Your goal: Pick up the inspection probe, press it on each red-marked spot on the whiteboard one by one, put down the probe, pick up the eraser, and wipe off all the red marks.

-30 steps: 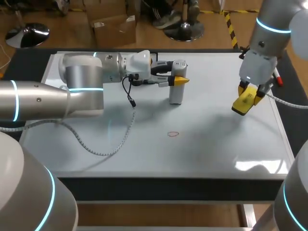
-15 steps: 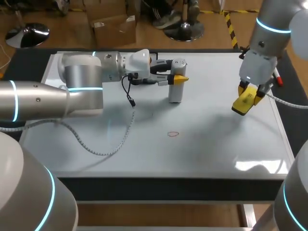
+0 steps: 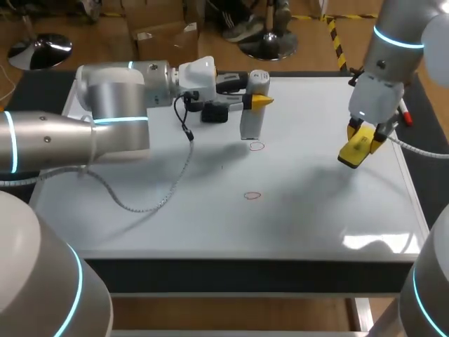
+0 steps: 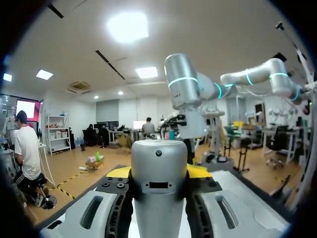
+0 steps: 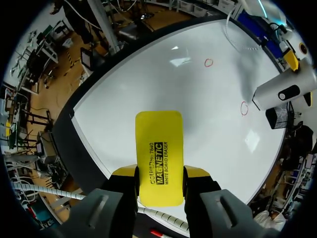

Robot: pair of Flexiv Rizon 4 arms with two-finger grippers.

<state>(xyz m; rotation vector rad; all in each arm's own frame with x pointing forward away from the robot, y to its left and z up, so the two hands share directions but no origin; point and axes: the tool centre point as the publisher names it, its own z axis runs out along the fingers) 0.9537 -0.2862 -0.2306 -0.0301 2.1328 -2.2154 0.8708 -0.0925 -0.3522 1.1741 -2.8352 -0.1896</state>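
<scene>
1. Cable [image 3: 151, 207] from your left arm lies loose on the whiteboard [image 3: 316, 210].
2. Your left tool [image 3: 258, 102] grips the grey probe [image 3: 250, 125], about upright, just behind one red ring [image 3: 257, 146].
3. The other red ring [image 3: 252, 196] has open board all round.
4. Your right tool [image 3: 361, 140] holds the yellow eraser [image 3: 353, 151] above the board, near its right edge.
5. You can't tell if the probe's tip touches the board.

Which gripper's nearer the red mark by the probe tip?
Left. The left gripper holds the probe right beside that red mark; the right gripper, holding the eraser, is near the right edge of the whiteboard.
</scene>
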